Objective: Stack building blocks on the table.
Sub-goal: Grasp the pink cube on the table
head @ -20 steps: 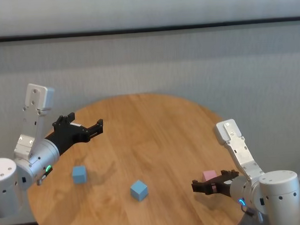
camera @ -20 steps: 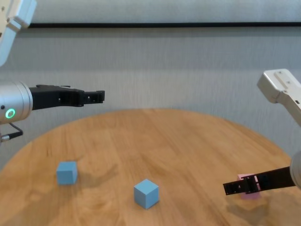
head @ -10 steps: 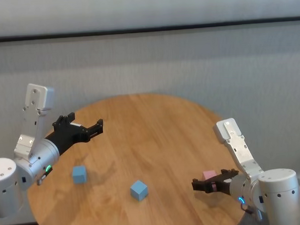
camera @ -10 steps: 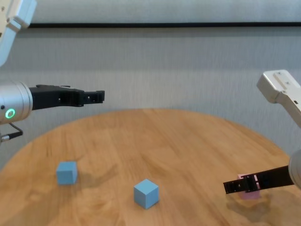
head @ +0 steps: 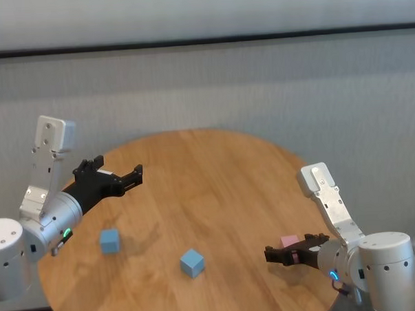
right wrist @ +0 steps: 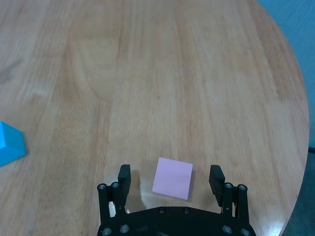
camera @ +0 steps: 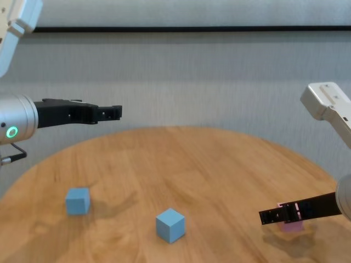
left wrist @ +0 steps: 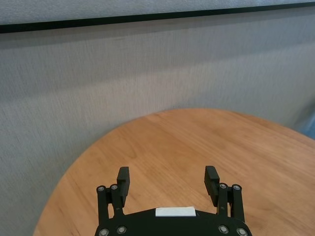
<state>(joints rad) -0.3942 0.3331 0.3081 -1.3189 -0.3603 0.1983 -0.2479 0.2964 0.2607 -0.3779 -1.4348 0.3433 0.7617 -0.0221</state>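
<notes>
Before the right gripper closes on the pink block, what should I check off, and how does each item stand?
1. Right gripper open: ok.
2. Pink block between its fingers: ok, it lies centred between them in the right wrist view.
3. Fingers low enough to clamp the block: cannot tell; the chest view shows them about level with it.
4. Block square to the fingers: not ok, it sits slightly turned.
5. Left gripper out of the way: ok, open and raised over the table's far left.
6. Blue blocks apart and unstacked: ok.
</notes>
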